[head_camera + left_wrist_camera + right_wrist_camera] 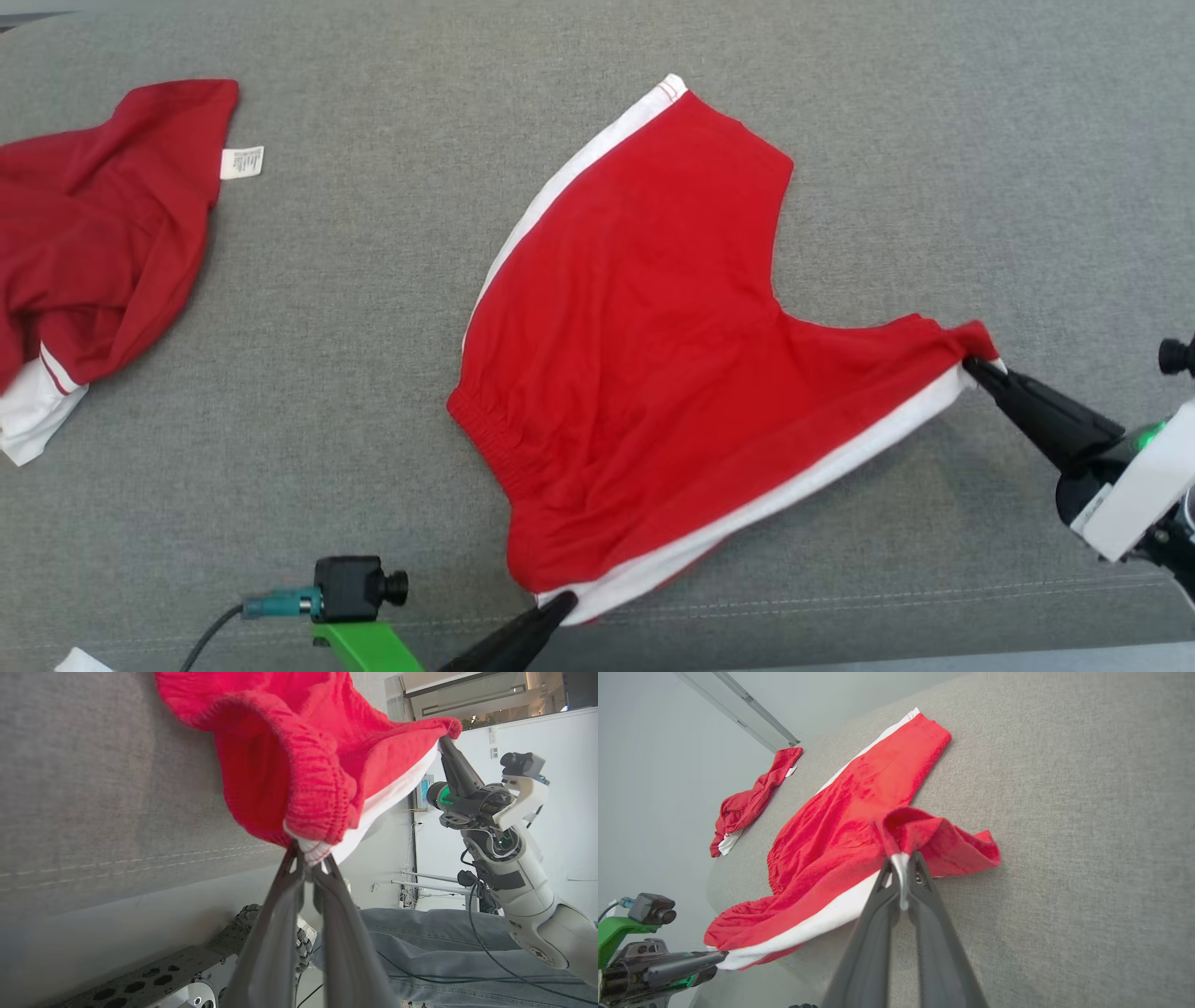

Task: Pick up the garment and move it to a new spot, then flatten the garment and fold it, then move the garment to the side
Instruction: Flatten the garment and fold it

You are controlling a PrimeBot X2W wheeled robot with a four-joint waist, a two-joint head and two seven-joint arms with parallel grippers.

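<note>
The garment [644, 308] is a pair of red shorts with white side stripes, spread over the grey cushion. My left gripper [560, 605] is shut on its near waistband corner by the front edge; in the left wrist view the pinched white hem [310, 851] sits between the fingers. My right gripper [976, 366] is shut on the tip of the right leg, lifting it slightly. The right wrist view has the shorts [850, 826] stretching away from the right gripper [902, 865], with the left gripper [721, 954] at the far corner.
A second red garment [93, 243] with white trim lies crumpled at the cushion's far left. The cushion's front seam [840, 602] runs close to the shorts' near edge. A person's jeans-clad legs [444, 942] show beyond the cushion in the left wrist view.
</note>
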